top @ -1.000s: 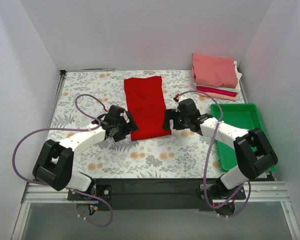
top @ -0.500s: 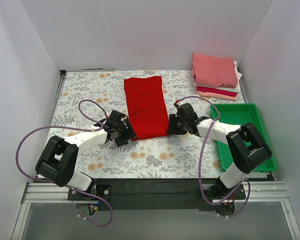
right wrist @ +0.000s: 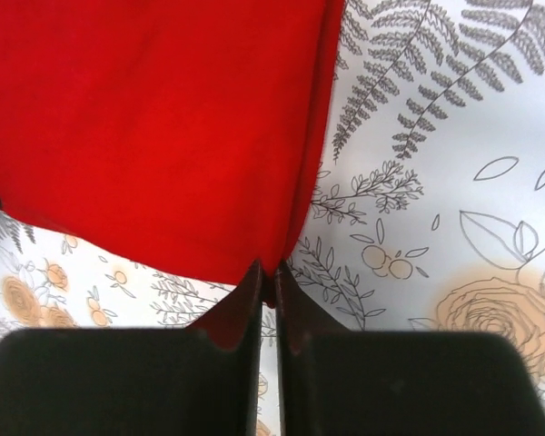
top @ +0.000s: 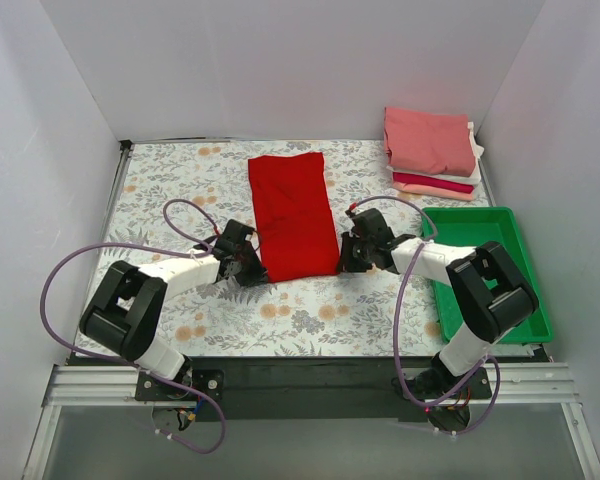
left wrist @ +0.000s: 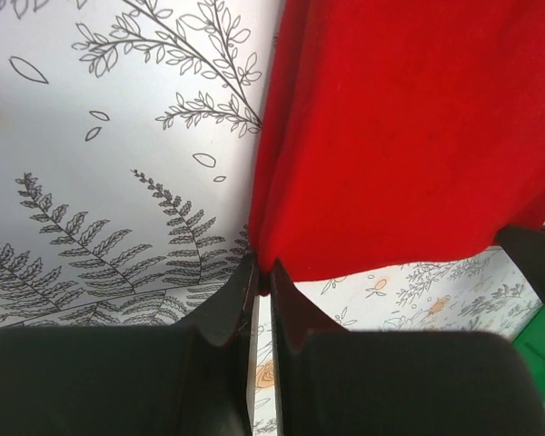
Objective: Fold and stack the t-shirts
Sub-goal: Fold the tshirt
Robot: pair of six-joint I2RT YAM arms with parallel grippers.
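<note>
Fingers (left wrist: 232, 309) low, tight on corners of red t-shirt (top: 292, 215)

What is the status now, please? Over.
Both shut: left gripper on near left corner of red shirt, right gripper on near right corner. Shirt flat on table, folded to a strip. Nothing in the way.

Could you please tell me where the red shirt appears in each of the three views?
Top external: red shirt lies mid-picture, running lengthwise away from the camera.
Left wrist: red shirt fills the upper right.
Right wrist: red shirt fills the upper left.
Shared landmark: fern-print table cover.
</note>
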